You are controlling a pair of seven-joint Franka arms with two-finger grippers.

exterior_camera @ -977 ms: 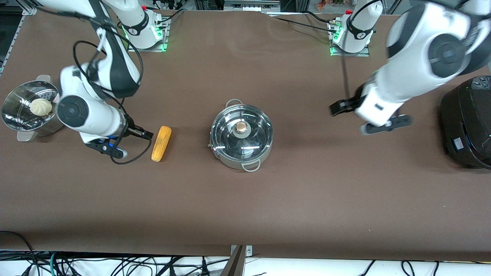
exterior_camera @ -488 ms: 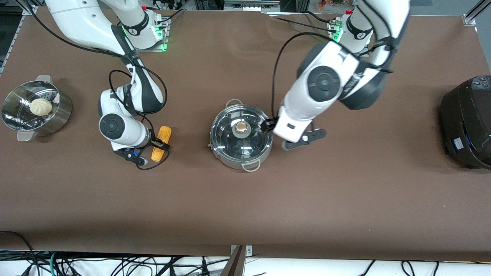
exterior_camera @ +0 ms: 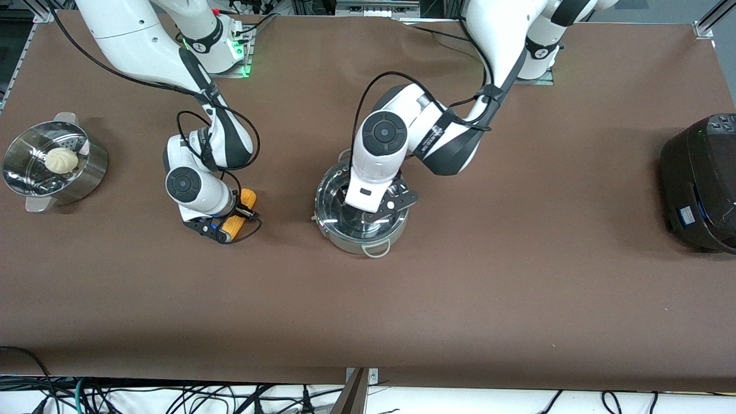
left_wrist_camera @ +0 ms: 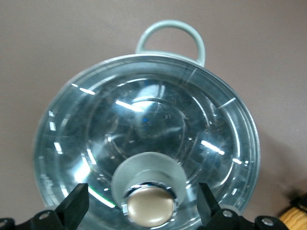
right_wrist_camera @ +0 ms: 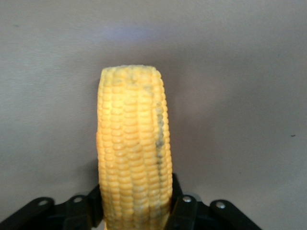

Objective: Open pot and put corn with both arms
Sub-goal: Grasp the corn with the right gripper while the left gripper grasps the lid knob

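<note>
The steel pot (exterior_camera: pixel 352 244) stands mid-table with its glass lid (left_wrist_camera: pixel 144 115) on. My left gripper (exterior_camera: pixel 368 208) hangs over the lid, mostly hiding it in the front view. In the left wrist view the gripper (left_wrist_camera: pixel 141 205) is open, one finger on each side of the copper-toned knob (left_wrist_camera: pixel 149 207) with gaps. The yellow corn (exterior_camera: pixel 248 198) lies on the table toward the right arm's end from the pot. My right gripper (exterior_camera: pixel 237 218) is low on it. In the right wrist view the gripper (right_wrist_camera: pixel 136 203) is shut on the corn (right_wrist_camera: pixel 134 139), its fingers (right_wrist_camera: pixel 178 203) pressed against both sides.
A perforated steel steamer (exterior_camera: pixel 20 172) with a white bun (exterior_camera: pixel 61 159) stands at the right arm's end of the table. A large black cooker (exterior_camera: pixel 701 184) stands at the left arm's end. Bare brown table lies nearer the front camera.
My left arm swung from near the black cooker to over the pot lid. My right gripper moved down onto the corn and closed on it.
</note>
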